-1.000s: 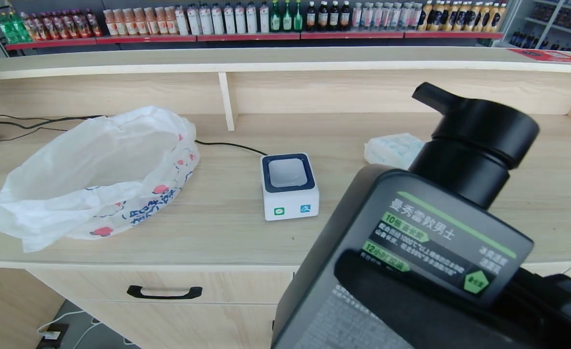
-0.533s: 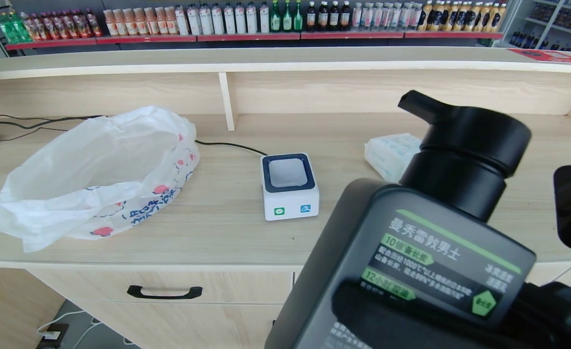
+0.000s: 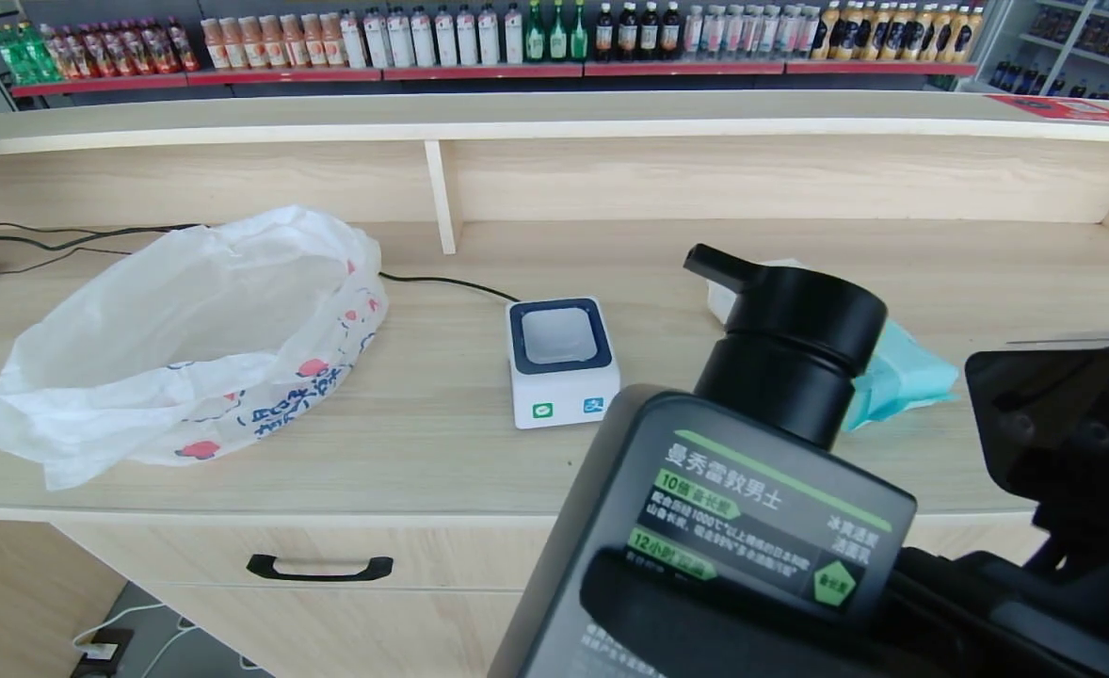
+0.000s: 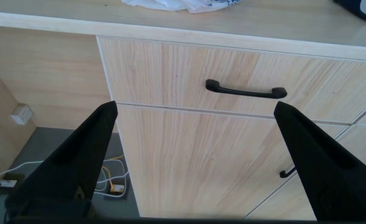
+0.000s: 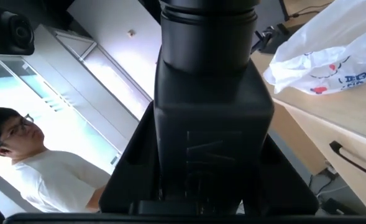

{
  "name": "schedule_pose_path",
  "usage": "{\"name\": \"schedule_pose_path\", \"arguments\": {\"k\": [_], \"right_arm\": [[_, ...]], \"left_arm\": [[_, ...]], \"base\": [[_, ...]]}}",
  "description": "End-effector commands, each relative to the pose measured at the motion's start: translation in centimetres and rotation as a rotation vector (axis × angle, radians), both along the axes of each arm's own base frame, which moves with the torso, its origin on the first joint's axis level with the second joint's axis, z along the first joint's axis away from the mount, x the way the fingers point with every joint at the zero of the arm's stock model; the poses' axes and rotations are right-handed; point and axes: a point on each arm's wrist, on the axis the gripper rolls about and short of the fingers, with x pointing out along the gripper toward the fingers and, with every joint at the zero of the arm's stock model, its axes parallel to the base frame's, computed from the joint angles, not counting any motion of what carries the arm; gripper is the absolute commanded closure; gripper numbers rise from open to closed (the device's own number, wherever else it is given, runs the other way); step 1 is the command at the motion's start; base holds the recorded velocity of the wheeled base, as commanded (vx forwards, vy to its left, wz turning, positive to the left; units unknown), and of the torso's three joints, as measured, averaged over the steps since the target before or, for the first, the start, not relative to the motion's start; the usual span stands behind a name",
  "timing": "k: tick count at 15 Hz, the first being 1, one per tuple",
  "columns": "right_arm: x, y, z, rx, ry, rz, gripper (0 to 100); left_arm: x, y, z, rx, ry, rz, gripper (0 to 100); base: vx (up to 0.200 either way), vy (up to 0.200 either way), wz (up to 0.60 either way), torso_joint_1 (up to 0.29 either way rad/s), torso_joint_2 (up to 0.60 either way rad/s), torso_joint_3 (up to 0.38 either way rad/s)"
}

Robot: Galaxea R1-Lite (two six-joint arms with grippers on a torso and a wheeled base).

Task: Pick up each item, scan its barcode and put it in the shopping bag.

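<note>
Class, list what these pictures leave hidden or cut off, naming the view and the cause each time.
1. Pump bottle: base cut off by the head view's bottom edge.
2. Teal pack: head view, partly behind the bottle's pump.
3. Shopping bag: left wrist view, cut by the top edge.

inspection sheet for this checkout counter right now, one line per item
surface: wooden counter, flat, with a raised ledge at the back
job's things: shopping bag lying on the left, mouth open; scanner mid-counter, window up; black pump bottle held aloft on the right, tilted; soft pack, teal and white, on the counter behind the bottle
clutter: nothing seen
grippers: right gripper shut on the bottle; left gripper open, low before the drawer fronts
cables: black cable from scanner toward the bag; other cables far left
surroundings: shelves of drinks behind; drawer handle below
</note>
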Motion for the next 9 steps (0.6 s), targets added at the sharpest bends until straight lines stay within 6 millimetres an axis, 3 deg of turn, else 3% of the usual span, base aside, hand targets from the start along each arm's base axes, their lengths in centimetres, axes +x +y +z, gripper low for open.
{"name": "schedule_pose_path", "arguments": {"k": [1, 6, 8, 9], "right_arm": [[0.3, 0.6, -0.5, -0.017, 0.015, 0.003, 100], [1.3, 1.1, -0.7, -0.02, 0.032, -0.023, 100], [2.7, 1.2, -0.4, -0.005, 0.025, -0.069, 100], [4.4, 1.3, 0.3, 0.025, 0.013, -0.121, 100]], "left_arm": [[0.0, 0.0, 0.0, 0.0, -0.001, -0.001, 0], [0.0, 0.0, 0.0, 0.0, -0.001, 0.001, 0], [0.0, 0.0, 0.0, 0.0, -0.001, 0.001, 0], [0.0, 0.0, 0.0, 0.0, -0.001, 0.002, 0]], "base": [[0.0, 0.0, 0.0, 0.0, 0.0, 0.0], [0.0, 0.0, 0.0, 0.0, 0.0, 0.0], [0.0, 0.0, 0.0, 0.0, 0.0, 0.0], [0.0, 0.0, 0.0, 0.0, 0.0, 0.0]]}}
